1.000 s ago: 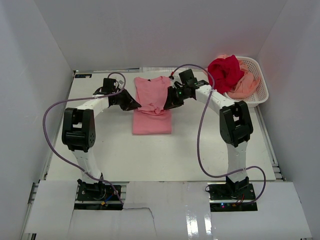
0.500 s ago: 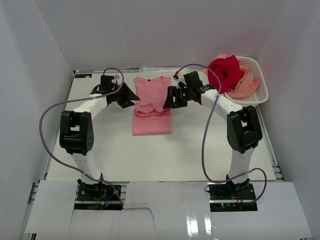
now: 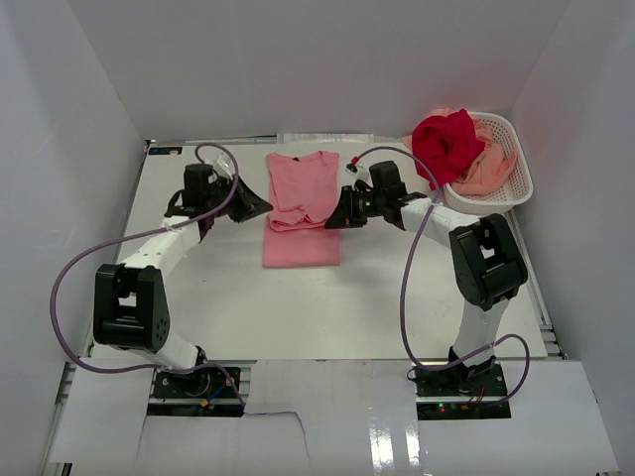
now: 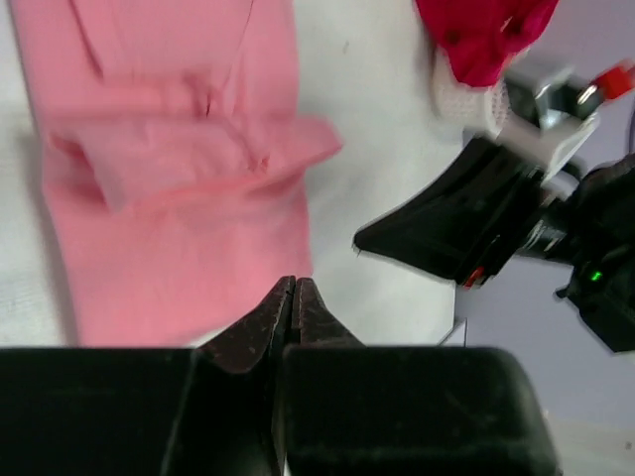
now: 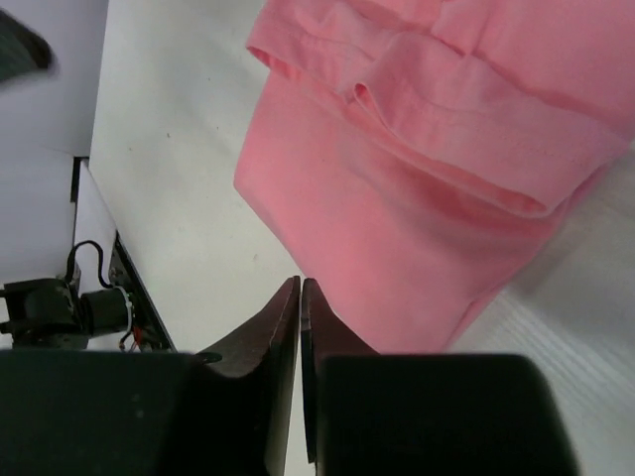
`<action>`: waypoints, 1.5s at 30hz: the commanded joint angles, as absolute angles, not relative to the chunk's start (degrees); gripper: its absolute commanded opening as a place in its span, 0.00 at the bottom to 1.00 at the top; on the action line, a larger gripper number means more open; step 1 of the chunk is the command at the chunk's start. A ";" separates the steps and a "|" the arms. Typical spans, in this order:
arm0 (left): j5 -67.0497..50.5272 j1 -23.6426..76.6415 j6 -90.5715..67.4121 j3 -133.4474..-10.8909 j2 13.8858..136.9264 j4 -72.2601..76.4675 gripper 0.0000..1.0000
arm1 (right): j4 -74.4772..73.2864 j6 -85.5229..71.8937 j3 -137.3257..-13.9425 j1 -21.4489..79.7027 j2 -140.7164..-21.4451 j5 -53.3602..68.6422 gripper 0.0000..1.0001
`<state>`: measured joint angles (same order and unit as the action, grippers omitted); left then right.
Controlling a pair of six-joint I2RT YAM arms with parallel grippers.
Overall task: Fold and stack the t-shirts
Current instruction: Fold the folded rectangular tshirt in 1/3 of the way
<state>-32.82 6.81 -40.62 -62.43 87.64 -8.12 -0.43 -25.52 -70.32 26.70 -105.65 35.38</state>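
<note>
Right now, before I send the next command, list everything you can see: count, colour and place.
pink t-shirt: 1, pink, partly folded, flat on the middle of the table
red t-shirt: 1, deep red, bunched over the basket's left rim
peach t-shirt: 1, pale peach, inside the basket beside the red one
basket: 1, white lattice, far right corner of the table
table: 1, white, under everything
cable: 2, purple, one looping along each arm
left end effector: 1, black, shut, at the pink shirt's left edge
right end effector: 1, black, shut, at the pink shirt's right edge
</note>
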 commanded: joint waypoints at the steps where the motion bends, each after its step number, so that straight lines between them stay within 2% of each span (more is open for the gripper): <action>1: -40.59 8.35 -41.74 -51.61 87.53 -0.56 0.10 | 9.39 -30.49 -69.79 27.33 -108.36 40.16 0.08; 6: -41.49 9.84 -43.07 -44.22 88.24 5.62 0.00 | 13.98 -33.66 -71.27 28.73 -112.85 41.57 0.08; 18: -38.85 18.10 -41.84 -49.66 98.61 7.73 0.00 | 10.55 -31.99 -79.89 32.26 -121.99 38.67 0.08; 25: -35.78 18.19 -42.45 -49.83 103.09 7.47 0.00 | 8.44 -29.97 -81.82 32.34 -124.36 36.83 0.08; 33: -27.08 18.46 -42.36 -49.66 108.01 5.63 0.00 | 7.39 -29.36 -83.41 32.43 -126.21 35.77 0.08; 45: -26.81 19.69 -42.36 -47.82 108.11 4.75 0.00 | 3.43 -26.19 -86.92 32.43 -128.23 31.99 0.08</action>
<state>-32.67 19.05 -43.99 -49.63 106.85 7.88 4.29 -28.18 -83.79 32.49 -127.26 33.61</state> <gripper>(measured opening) 0.039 0.078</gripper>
